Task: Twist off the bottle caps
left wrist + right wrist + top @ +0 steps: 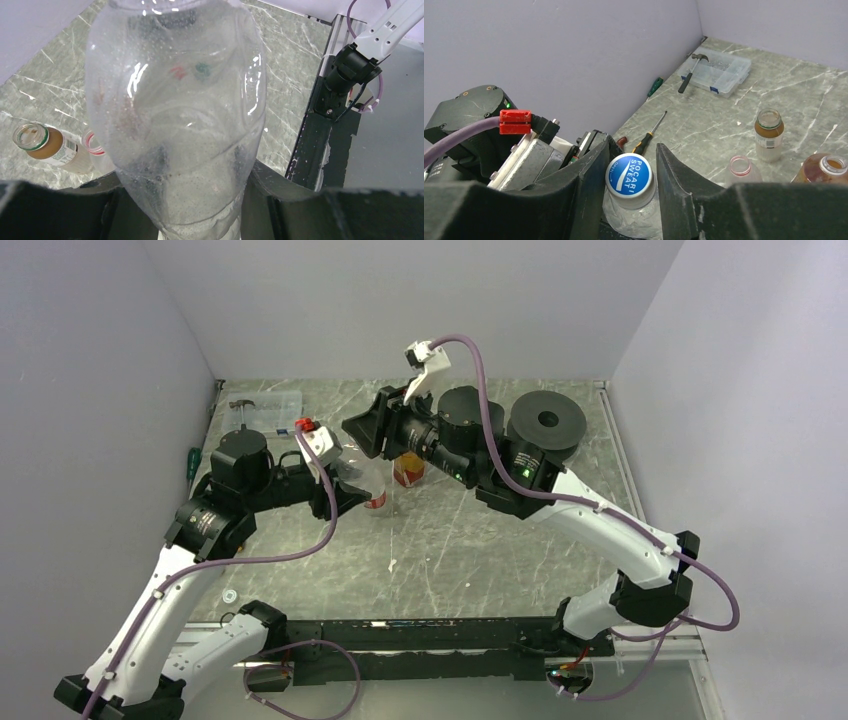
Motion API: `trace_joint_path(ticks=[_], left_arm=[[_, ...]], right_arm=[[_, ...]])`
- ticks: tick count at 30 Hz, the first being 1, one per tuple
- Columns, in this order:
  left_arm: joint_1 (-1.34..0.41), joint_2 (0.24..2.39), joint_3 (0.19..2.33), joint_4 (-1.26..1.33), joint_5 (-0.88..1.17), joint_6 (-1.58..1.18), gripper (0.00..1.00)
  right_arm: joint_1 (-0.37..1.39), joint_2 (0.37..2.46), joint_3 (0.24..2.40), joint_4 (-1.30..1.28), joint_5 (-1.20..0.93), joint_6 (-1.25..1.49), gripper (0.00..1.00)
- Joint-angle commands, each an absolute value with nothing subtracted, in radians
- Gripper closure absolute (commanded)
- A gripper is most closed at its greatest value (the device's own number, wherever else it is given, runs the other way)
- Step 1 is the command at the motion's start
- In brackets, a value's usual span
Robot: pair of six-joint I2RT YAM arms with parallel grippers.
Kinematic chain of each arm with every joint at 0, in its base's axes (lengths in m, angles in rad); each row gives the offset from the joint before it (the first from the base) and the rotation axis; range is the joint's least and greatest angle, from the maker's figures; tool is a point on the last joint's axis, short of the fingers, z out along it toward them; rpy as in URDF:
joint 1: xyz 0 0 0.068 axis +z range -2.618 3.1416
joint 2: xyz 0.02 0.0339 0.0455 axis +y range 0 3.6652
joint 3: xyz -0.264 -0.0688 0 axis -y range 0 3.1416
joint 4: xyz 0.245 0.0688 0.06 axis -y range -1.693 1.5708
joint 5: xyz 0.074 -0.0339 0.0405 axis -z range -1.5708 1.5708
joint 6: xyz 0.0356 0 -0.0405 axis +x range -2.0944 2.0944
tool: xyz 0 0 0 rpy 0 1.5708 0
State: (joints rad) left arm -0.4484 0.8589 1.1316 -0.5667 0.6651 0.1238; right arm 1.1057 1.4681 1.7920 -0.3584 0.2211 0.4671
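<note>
My left gripper (182,200) is shut on the lower body of a plain clear bottle (175,100) and holds it tilted above the table; it also shows in the top view (362,478). The bottle's white cap with a blue top (629,173) sits between the fingers of my right gripper (632,146). The left finger touches the cap and a thin gap shows at the right finger. Three uncapped bottles stand on the table: an amber one (769,132), a pale one with a red rim (739,167) and an orange one (824,170). Faint red and green blobs show through the held bottle.
A large black spool (546,422) stands at the back right. A clear box with a hammer (716,72) lies at the back left. A green screwdriver (655,86) lies by the left wall and an orange-black screwdriver (650,134) lies near it.
</note>
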Motion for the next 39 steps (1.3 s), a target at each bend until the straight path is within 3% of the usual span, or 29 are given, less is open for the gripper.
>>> trace_joint_path(ticks=[1, 10, 15, 19, 23, 28, 31, 32, 35, 37, 39], left_arm=[[-0.449, 0.848, 1.133, -0.553, 0.669, 0.147, 0.67], [-0.449, 0.867, 1.162, -0.571, 0.684, 0.147, 0.70], [-0.449, 0.862, 1.191, -0.565, 0.770, 0.110, 0.76], [-0.449, 0.866, 1.219, -0.561, 0.923, 0.040, 0.87], [-0.449, 0.874, 1.234, -0.549, 1.061, -0.033, 0.90], [-0.449, 0.884, 1.242, -0.557, 1.154, -0.043, 0.90], [-0.449, 0.882, 1.244, -0.578, 1.142, -0.019, 0.90], [-0.449, 0.883, 1.247, -0.592, 1.123, 0.007, 0.90], [-0.449, 0.888, 1.252, -0.636, 1.030, 0.092, 0.91], [-0.449, 0.890, 1.248, -0.656, 0.937, 0.138, 0.90], [-0.449, 0.889, 1.239, -0.657, 0.845, 0.168, 0.90]], right_arm=[[1.098, 1.468, 1.838, -0.355, 0.178, 0.460, 0.61], [1.038, 1.525, 1.963, -0.475, -0.022, 0.388, 0.90], [1.012, 1.458, 1.865, -0.369, -0.231, 0.303, 1.00], [0.999, 1.348, 1.655, -0.147, -0.398, 0.284, 1.00], [0.976, 1.292, 1.561, 0.018, -0.551, 0.307, 1.00], [0.958, 1.281, 1.555, 0.049, -0.715, 0.291, 1.00], [0.949, 1.275, 1.561, 0.010, -0.699, 0.258, 1.00], [0.947, 1.273, 1.562, -0.009, -0.667, 0.246, 0.90], [0.946, 1.263, 1.567, -0.067, -0.408, 0.251, 0.24], [0.946, 1.265, 1.584, -0.109, -0.220, 0.277, 0.16], [0.951, 1.277, 1.615, -0.158, -0.087, 0.319, 0.15]])
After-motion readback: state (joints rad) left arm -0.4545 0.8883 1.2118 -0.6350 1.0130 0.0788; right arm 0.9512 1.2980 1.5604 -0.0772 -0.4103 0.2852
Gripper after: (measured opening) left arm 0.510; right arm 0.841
